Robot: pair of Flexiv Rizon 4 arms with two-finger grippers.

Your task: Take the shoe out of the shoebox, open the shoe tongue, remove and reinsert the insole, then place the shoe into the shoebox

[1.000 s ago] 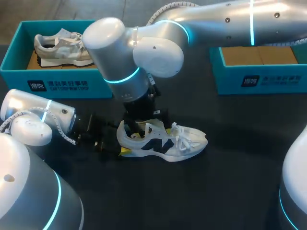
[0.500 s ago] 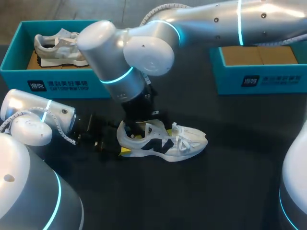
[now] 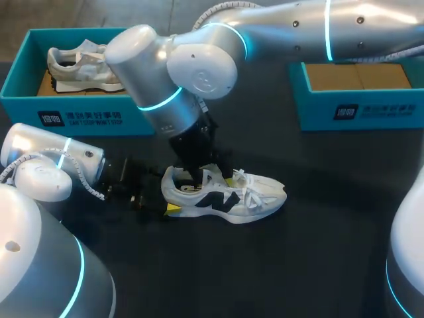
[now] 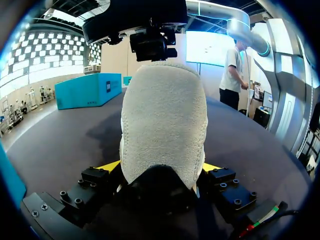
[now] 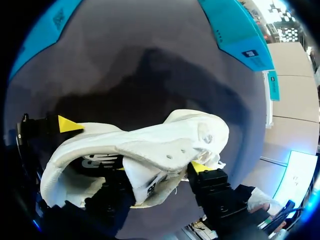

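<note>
My left gripper (image 4: 159, 168) clamps the shoe (image 3: 232, 199) heel; whether my right gripper (image 5: 160, 178) grips the tongue (image 5: 145, 182), I cannot tell. Peel slowly, heel pinned.

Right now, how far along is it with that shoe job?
Done: the white lace-up sneaker is out on the dark table, not in a teal cardboard shoebox. In hand: the left claw clamps its heel while the right claw sits at the tongue. The insole lies inside, so pulling it, refitting it and boxing the shoe look left.
</note>
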